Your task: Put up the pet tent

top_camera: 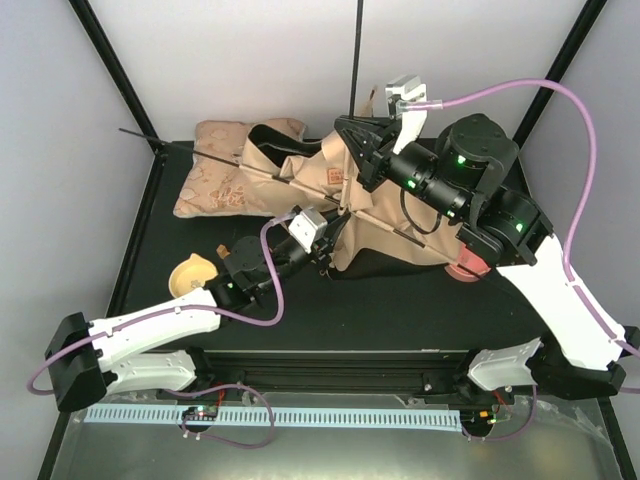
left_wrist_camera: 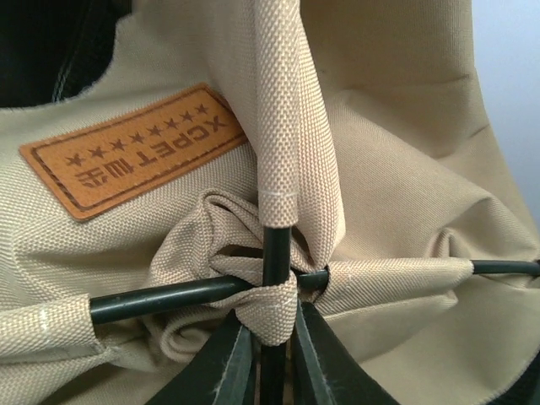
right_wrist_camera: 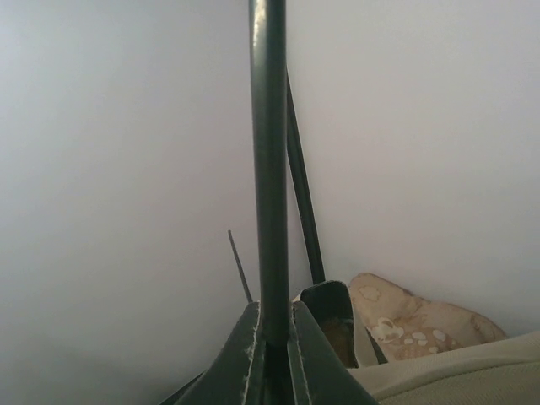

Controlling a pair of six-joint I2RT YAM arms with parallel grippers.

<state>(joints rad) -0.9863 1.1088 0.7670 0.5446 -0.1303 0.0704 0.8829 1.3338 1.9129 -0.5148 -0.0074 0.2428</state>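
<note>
The tan canvas pet tent (top_camera: 385, 215) lies crumpled mid-table, black lining showing at its base. My left gripper (top_camera: 322, 250) is at its near left side, shut on a thin black pole (left_wrist_camera: 276, 253) where it crosses another pole (left_wrist_camera: 160, 299) through a fabric loop. The brown leather label (left_wrist_camera: 135, 148) is just above. My right gripper (top_camera: 357, 140) is over the tent's top, shut on an upright pole (right_wrist_camera: 268, 169) that rises towards the back wall (top_camera: 356, 60). In its wrist view the right gripper (right_wrist_camera: 270, 319) pinches the pole. The pom-pom is out of view.
A beige floral cushion (top_camera: 225, 170) lies behind and left of the tent, also in the right wrist view (right_wrist_camera: 413, 325). A small yellow dish (top_camera: 193, 275) sits near my left arm. A pink object (top_camera: 470, 265) peeks out at the tent's right. Black frame posts stand at the corners.
</note>
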